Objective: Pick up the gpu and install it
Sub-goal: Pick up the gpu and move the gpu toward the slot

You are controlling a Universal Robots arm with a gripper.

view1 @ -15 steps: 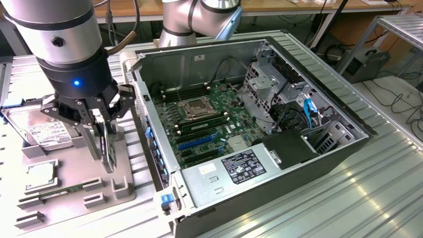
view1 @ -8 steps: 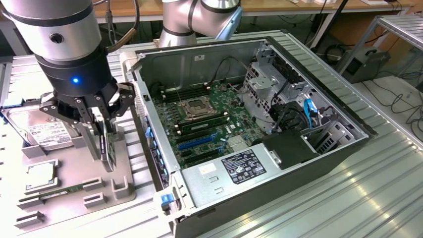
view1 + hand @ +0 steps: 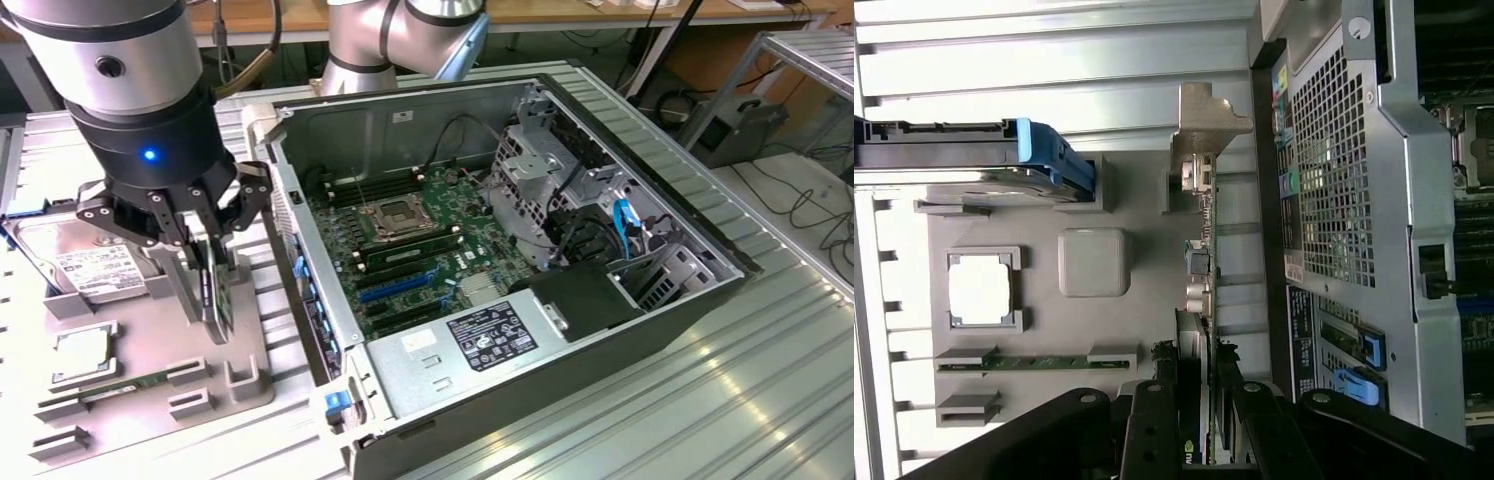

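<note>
Wrist view shows the gripper [image 3: 1196, 420] partly closed, clamping the graphics card [image 3: 1197, 285], which is held in the air above the grey holder [image 3: 1044, 330] beside the computer case [image 3: 1334, 180]. A square, centred grip should keep it from tilting against the slots.

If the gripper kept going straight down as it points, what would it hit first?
Likely the grey fixture right below the gripper; the gpu is already clamped in the fingers.

An open computer case [image 3: 400, 120] lies on the table [image 3: 747, 400]; beside it a grey holder [image 3: 140, 320] carries a hard drive [image 3: 83, 262], a processor [image 3: 83, 355] and a memory stick [image 3: 131, 386].
</note>
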